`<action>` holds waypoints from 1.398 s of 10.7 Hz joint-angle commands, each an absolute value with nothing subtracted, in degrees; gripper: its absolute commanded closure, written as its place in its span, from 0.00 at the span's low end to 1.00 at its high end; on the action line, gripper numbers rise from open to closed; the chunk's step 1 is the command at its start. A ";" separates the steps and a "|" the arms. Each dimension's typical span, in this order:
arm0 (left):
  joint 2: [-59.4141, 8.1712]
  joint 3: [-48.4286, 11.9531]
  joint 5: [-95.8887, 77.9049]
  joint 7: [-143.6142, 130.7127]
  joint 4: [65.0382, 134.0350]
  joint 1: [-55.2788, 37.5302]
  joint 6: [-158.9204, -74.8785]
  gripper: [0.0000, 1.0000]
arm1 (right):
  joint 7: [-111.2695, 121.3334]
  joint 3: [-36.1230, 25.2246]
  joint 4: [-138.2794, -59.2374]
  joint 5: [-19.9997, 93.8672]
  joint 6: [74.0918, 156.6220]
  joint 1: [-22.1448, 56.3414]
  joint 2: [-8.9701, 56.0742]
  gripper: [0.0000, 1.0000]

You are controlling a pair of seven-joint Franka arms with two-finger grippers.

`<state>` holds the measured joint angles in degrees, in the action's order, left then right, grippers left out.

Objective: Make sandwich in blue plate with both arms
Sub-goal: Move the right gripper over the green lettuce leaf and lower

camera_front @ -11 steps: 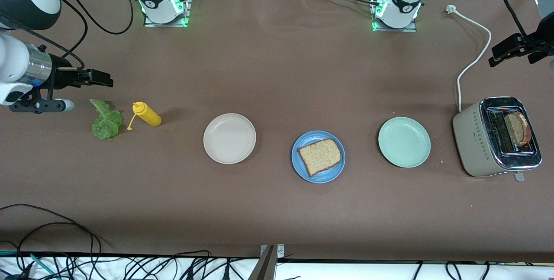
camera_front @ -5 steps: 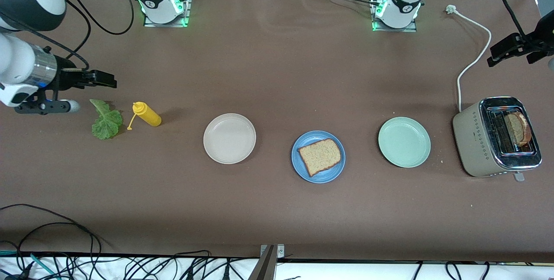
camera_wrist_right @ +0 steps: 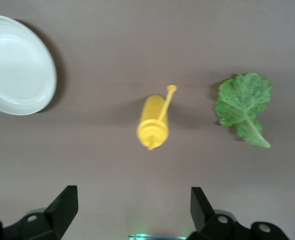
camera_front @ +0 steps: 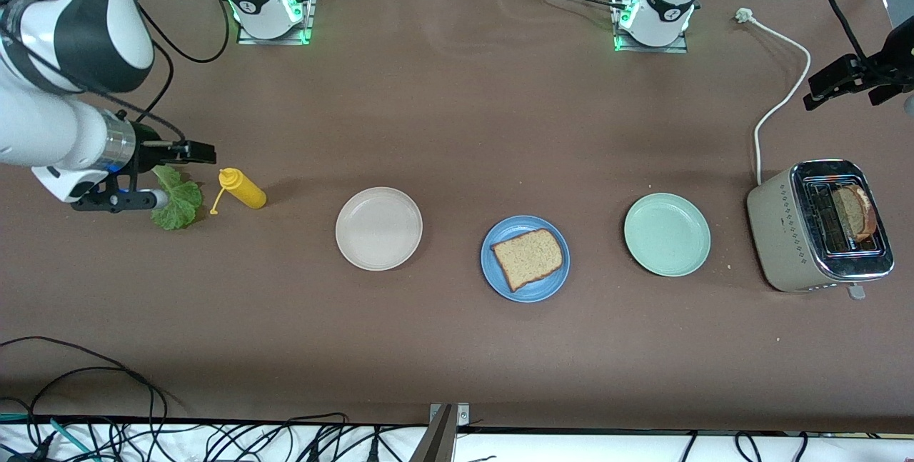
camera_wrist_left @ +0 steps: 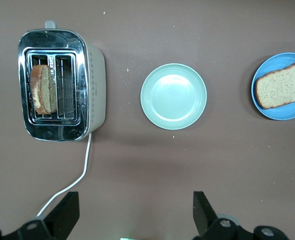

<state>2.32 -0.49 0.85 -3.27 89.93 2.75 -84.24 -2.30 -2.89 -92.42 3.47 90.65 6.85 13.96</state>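
Observation:
One slice of brown bread (camera_front: 528, 258) lies on the blue plate (camera_front: 521, 225) in the middle of the table; both also show in the left wrist view, bread (camera_wrist_left: 280, 86) on plate (camera_wrist_left: 282, 114). A second slice (camera_front: 857, 211) stands in the toaster (camera_front: 785, 233). The green lettuce leaf (camera_front: 178, 205) lies at the right arm's end, partly hidden under that arm's wrist; the right wrist view shows the whole leaf (camera_wrist_right: 243, 105). My right gripper (camera_front: 193, 153) is open and empty, above the table beside the leaf. My left gripper (camera_front: 832, 83) is open and empty, above the toaster's cord.
A yellow squeeze bottle (camera_front: 243, 188) lies on its side next to the leaf. A beige-white plate (camera_front: 378, 228) and a pale mint plate (camera_front: 667, 234) flank the blue plate. The toaster's white cord (camera_front: 782, 98) runs toward the left arm's base.
The right arm has swung in toward the lettuce and bottle, and its wrist now covers part of the leaf. The left arm has barely moved.

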 commanded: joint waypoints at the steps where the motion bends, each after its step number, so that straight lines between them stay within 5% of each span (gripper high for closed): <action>1: 1.67 -0.79 2.55 -3.52 88.42 2.64 -83.94 0.00 | 3.84 -7.19 -96.58 -0.34 93.95 6.15 13.18 0.00; 7: 1.67 -0.70 2.46 -3.60 88.42 2.90 -83.85 0.00 | 20.80 -16.78 -104.59 -3.16 108.18 6.06 17.03 0.00; 15: 1.67 -0.70 2.46 -3.60 88.51 2.90 -83.85 0.00 | 31.01 -16.96 -107.75 -2.37 122.41 3.78 29.34 0.00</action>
<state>2.28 -0.41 0.85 -3.27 89.88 2.86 -84.24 27.28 -17.01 -107.61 -2.34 118.34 4.84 26.64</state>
